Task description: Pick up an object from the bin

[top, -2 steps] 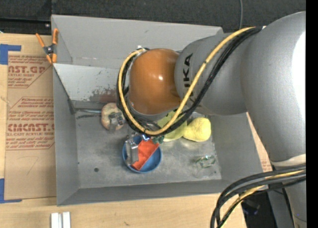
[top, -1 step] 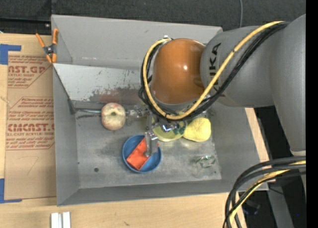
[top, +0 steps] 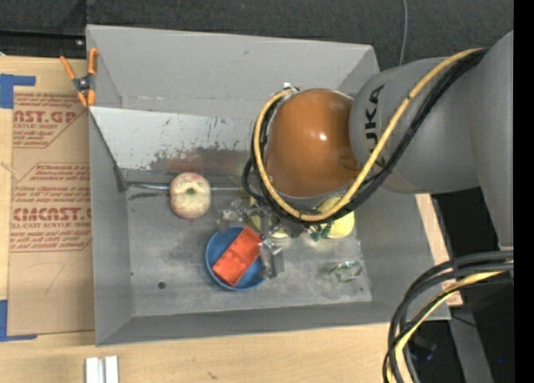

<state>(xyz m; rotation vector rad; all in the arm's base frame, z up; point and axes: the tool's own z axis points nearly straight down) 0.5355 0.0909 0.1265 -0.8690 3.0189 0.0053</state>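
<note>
My gripper [top: 267,249] hangs low in the middle of the bin, just under the arm's orange dome. It is right beside the right edge of an orange-red block [top: 236,257], which lies in a round blue dish [top: 215,254] on the bin floor. Whether it touches the block I cannot tell. A pale yellow-red apple [top: 190,195] sits to the left, apart from the gripper. A yellow thing [top: 341,224] peeks out from under the dome on the right, mostly hidden.
A small green and clear scrap [top: 343,270] lies near the bin's front right. The arm and its dome cover the bin's right middle. The sloped back wall rises behind the apple.
</note>
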